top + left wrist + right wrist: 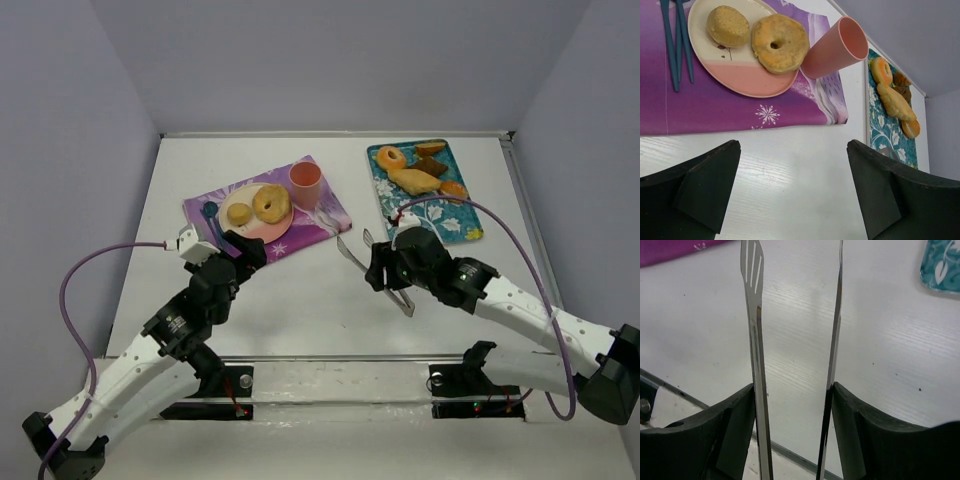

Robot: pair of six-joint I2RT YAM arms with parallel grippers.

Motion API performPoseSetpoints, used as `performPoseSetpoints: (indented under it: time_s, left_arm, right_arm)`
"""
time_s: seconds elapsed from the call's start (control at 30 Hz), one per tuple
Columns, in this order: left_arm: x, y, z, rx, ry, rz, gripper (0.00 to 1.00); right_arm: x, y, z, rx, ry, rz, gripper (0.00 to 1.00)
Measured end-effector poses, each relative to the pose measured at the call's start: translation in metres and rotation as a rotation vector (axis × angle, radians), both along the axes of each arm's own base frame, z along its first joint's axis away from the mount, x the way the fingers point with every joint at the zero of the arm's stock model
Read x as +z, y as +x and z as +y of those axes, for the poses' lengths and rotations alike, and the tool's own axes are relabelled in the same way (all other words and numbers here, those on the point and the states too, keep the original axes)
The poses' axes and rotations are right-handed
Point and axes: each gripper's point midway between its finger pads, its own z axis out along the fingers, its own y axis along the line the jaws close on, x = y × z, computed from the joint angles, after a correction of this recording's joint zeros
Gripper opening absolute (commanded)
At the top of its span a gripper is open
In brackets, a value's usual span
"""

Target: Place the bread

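Note:
Two breads lie on the pink plate (262, 232): a small round bun (239, 213) (728, 25) and a ring-shaped one (271, 203) (779, 43). Several more breads (415, 180) (895, 100) sit on the teal tray (455, 225) (882, 137). My right gripper (385, 270) (792, 390) is shut on metal tongs (350, 253) (756, 315), whose two arms stand apart with nothing between them, over bare table between mat and tray. My left gripper (245, 250) (792, 145) is open and empty, just in front of the purple mat (310, 225) (715, 107).
A pink cup (305, 183) (832, 47) stands on the mat right of the plate. Blue cutlery (212, 222) (677, 45) lies on the mat's left side. Grey walls close in the table on three sides.

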Motion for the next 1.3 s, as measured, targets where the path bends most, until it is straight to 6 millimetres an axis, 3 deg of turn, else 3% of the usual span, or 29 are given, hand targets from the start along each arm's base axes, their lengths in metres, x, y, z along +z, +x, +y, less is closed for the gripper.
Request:
performPoseSetpoints:
  time_s: [0.13,0.4,0.53,0.57,0.7,0.83,1.03,1.3]
  left_arm:
    - [0.0,0.0,0.0,0.0,0.0,0.0,0.99]
    - [0.0,-0.001,-0.001,-0.006,-0.004,0.0,0.99]
    - [0.002,-0.002,-0.001,-0.01,-0.013,-0.008,0.99]
    - [0.003,-0.002,0.0,-0.01,-0.014,-0.009,0.99]
    - [0.005,-0.003,0.0,-0.011,-0.022,-0.016,0.99]
    - [0.004,-0.003,0.0,-0.01,-0.026,-0.017,0.99]
    - [0.003,-0.004,0.001,-0.008,-0.023,-0.014,0.99]
    - [-0.004,-0.006,0.007,0.011,0.006,0.007,0.99]
  right_arm:
    - [-0.027,0.002,-0.02,-0.116,-0.078,0.046,0.67]
    - [-0.08,0.021,-0.042,-0.237,-0.256,0.136,0.7]
    - [-0.096,0.023,-0.05,-0.257,-0.287,0.164,0.8]
    - [-0.098,0.021,-0.052,-0.253,-0.29,0.165,0.88]
    - [-0.105,0.011,-0.058,-0.243,-0.287,0.177,1.0]
    - [-0.094,0.004,-0.061,-0.237,-0.243,0.153,1.0]
    - [-0.052,0.007,-0.062,-0.249,-0.123,0.044,1.0]
    - [0.013,0.019,-0.079,-0.349,-0.003,-0.148,1.0]
